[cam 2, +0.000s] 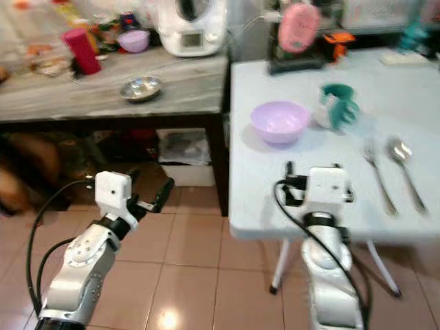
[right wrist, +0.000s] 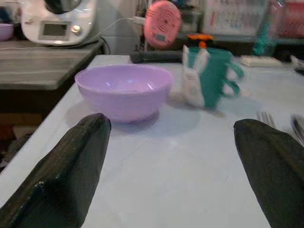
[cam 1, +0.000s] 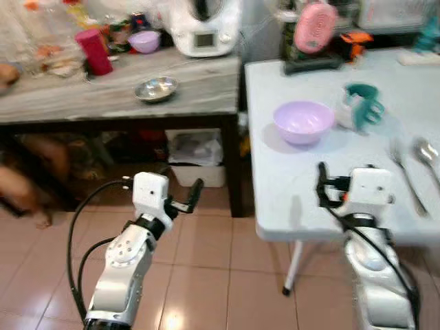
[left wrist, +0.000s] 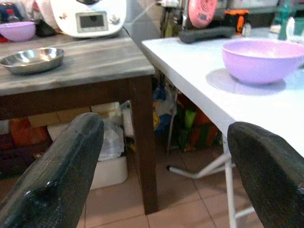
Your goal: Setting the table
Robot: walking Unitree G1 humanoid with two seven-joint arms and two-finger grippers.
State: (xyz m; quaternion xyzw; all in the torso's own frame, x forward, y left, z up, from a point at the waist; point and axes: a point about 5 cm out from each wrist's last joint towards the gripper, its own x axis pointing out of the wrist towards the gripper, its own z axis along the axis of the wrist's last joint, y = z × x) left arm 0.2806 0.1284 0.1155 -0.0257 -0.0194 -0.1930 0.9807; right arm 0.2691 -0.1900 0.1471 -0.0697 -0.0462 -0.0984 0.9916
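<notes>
A lilac bowl (cam 1: 303,122) stands on the white table (cam 1: 289,199), with a teal mug (cam 1: 361,106) just to its right. A fork (cam 1: 402,165) and a spoon (cam 1: 426,152) lie side by side near the table's right edge. My right gripper (right wrist: 171,126) is open and empty, low over the table's front edge, a short way in front of the bowl (right wrist: 124,90) and the mug (right wrist: 211,73). Over the tiled floor, left of the table, my left gripper (left wrist: 166,133) is open and holds nothing. It points toward the wooden counter's leg.
A wooden counter (cam 1: 69,100) to the left carries a steel dish (cam 1: 156,89), a red cup (cam 1: 93,51), a small purple bowl (cam 1: 144,41) and a white appliance (cam 1: 205,27). A white bin (cam 1: 196,158) sits under it. A pink object (cam 1: 315,27) stands at the table's far end.
</notes>
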